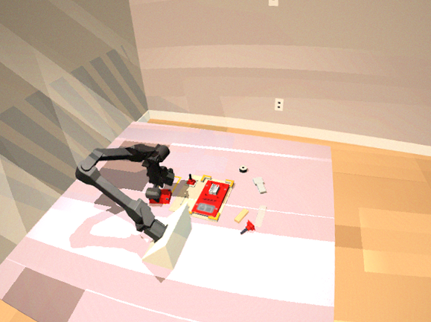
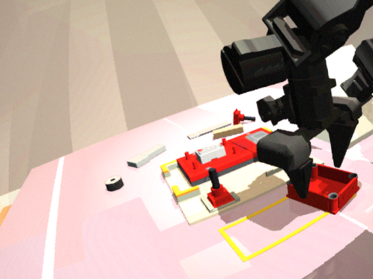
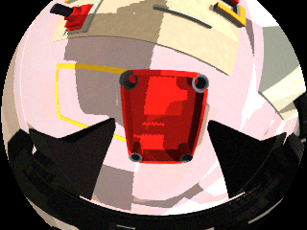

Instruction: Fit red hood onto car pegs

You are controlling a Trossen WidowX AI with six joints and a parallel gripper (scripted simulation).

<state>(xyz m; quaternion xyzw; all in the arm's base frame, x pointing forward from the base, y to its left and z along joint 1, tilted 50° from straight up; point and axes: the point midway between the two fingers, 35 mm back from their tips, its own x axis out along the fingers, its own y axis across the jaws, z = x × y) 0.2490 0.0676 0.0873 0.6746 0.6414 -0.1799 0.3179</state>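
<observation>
The red hood (image 1: 165, 196) (image 2: 315, 200) (image 3: 165, 101) lies on the table, open side up, its corner bosses showing as dark rings. It overlaps one end of a yellow outline. My gripper (image 2: 321, 181) (image 3: 162, 124) is wide open and empty over the hood. In the wrist view its fingertips stand on either side with gaps, nearer the hood's lower end; their exact height is unclear. The red chassis (image 1: 220, 197) (image 2: 217, 165) sits in the jig (image 2: 193, 209), with the white engine block (image 1: 214, 189) (image 2: 211, 153) on its deck and four short red pegs around it.
A red clamp with a black handle (image 1: 190, 179) (image 2: 214, 178) stands on the jig board near the hood. Beyond the chassis are a black-and-white roll (image 1: 243, 168) (image 2: 113, 183), a grey block (image 1: 259, 185) (image 2: 146, 155), a tan block (image 1: 241, 215) (image 2: 228, 131) and another red clamp (image 1: 250, 225) (image 2: 237, 116).
</observation>
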